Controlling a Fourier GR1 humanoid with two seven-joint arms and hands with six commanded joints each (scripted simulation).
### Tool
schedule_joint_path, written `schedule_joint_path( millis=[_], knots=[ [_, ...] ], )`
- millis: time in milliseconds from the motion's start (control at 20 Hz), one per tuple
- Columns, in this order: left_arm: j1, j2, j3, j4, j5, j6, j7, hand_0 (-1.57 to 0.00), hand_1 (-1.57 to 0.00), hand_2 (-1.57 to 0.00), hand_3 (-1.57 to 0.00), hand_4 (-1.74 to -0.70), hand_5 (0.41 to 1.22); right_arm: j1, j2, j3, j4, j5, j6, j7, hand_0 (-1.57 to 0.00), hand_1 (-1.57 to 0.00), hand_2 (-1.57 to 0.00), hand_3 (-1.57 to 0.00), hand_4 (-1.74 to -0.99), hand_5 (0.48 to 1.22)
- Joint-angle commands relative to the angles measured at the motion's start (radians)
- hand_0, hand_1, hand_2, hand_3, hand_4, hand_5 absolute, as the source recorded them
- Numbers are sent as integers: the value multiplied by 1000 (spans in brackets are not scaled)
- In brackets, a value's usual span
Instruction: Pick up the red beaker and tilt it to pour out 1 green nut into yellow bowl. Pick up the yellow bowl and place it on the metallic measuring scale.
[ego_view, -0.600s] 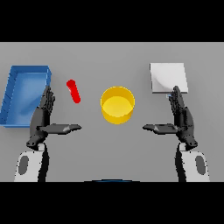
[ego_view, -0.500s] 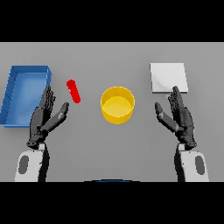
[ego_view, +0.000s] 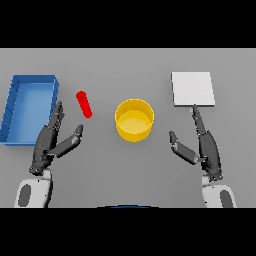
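Red beaker (ego_view: 84, 104): stands upright on the grey desk (ego_view: 130, 70), left of centre, between the blue tray (ego_view: 11, 107) and the yellow bowl (ego_view: 134, 119), touching neither. Long axis runs from upper left to lower right in the head view; the upper end, which looks like the open mouth, points up, the lower end down.

Yellow bowl: upright near desk centre, opening up; contents cannot be made out.

Metallic measuring scale (ego_view: 193, 89): flat pale square, far right, well apart from the bowl.

Left robot hand (ego_view: 51, 142): released, fingers straight and pointing up toward the tray's near corner, thumb spread toward the bowl. Grasps nothing; near the beaker's lower end but apart from it.

Right robot hand (ego_view: 202, 144): released, fingers straight, tips just below the scale's near edge, thumb spread toward the bowl. Holds nothing.
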Motion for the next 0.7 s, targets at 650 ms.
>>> schedule_joint_path(
  millis=[650],
  knots=[
    [-263, -17, 51, 359, -25, 7, -15, 1, 1, 1, 1, -1369, 733, 10, 12, -13, -18, -73, 38, -15, 1, 1, 1, 1, -1329, 685]
  ],
)
